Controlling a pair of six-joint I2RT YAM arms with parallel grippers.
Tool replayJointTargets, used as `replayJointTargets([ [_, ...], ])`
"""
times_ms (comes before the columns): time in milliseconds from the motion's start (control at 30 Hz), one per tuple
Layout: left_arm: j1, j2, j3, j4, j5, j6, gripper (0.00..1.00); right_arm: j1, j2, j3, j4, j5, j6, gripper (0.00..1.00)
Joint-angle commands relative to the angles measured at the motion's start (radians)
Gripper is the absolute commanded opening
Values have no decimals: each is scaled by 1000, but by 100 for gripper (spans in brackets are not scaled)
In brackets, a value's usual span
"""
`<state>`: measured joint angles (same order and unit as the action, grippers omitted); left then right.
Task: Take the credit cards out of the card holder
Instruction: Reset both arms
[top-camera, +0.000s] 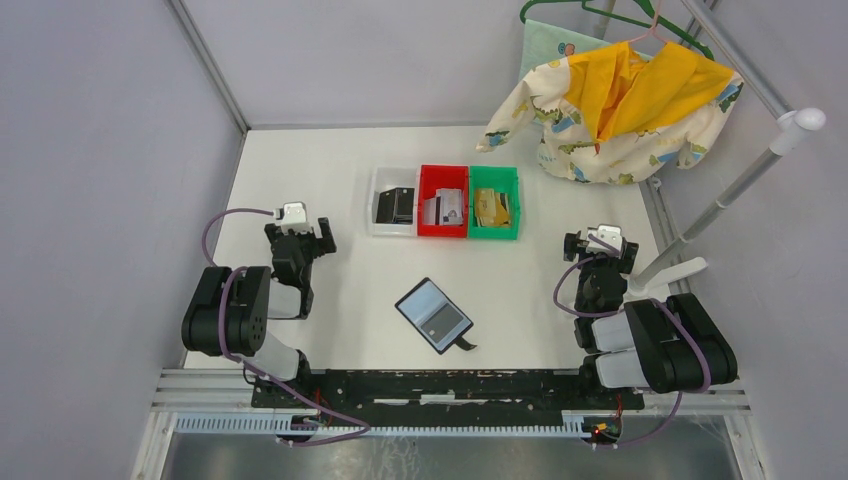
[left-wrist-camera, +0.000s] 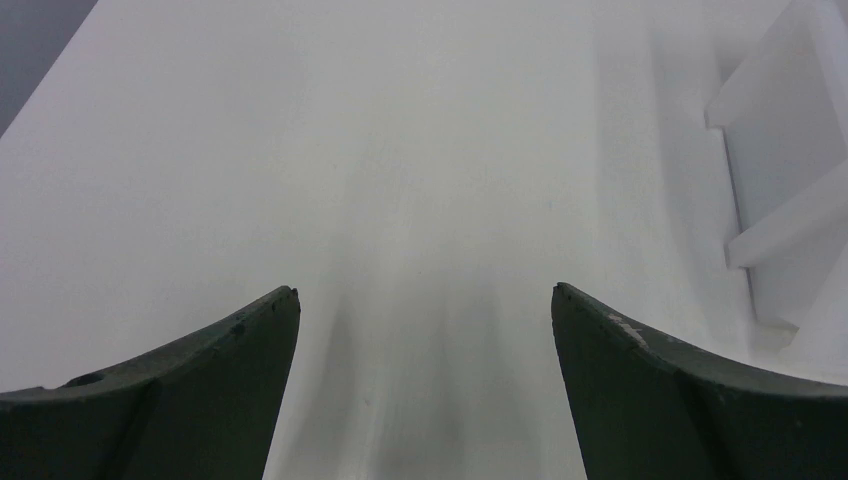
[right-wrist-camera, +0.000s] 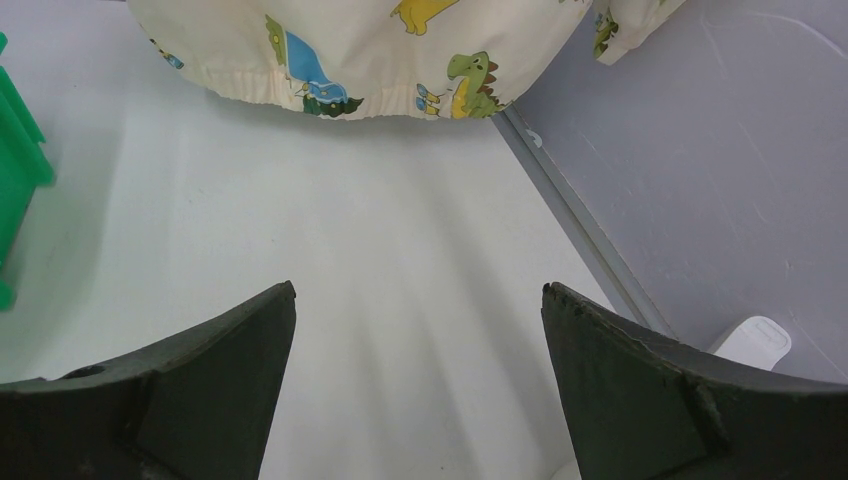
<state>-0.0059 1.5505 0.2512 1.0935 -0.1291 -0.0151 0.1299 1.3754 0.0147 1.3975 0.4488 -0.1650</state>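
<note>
Top external view puts the card holder (top-camera: 433, 314) open and flat on the table (top-camera: 330, 160), between the two arms and close to their bases. Its long axis runs on a slant, from far-left to near-right, and the closure tab (top-camera: 465, 343) trails off its near-right corner.

Left gripper (left-wrist-camera: 424, 290) is spread wide with nothing between its fingers, and it points away from the bases. The holder lies behind it and off to its right, out of its wrist view. Right gripper (right-wrist-camera: 418, 287) is likewise spread and bare, with the holder behind it and to its left, also unseen from that wrist.

By my reading the left one sits slightly nearer, though either would have to pull back and turn inward.

Cards (top-camera: 449, 206) already lie in the white bin (top-camera: 378, 200), red bin (top-camera: 427, 178) and green bin (top-camera: 513, 200) beyond both grippers. A greyish patch inside the holder may be one more card or just a pocket; I cannot tell.
</note>
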Motion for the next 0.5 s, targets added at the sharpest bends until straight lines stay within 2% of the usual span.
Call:
replayJointTargets([
  [0, 4, -4, 11, 54, -20, -8, 100, -1, -10, -118, 39, -3, 7, 98],
  [467, 4, -4, 11, 54, -20, -8, 100, -1, -10, -119, 41, -2, 7, 98],
])
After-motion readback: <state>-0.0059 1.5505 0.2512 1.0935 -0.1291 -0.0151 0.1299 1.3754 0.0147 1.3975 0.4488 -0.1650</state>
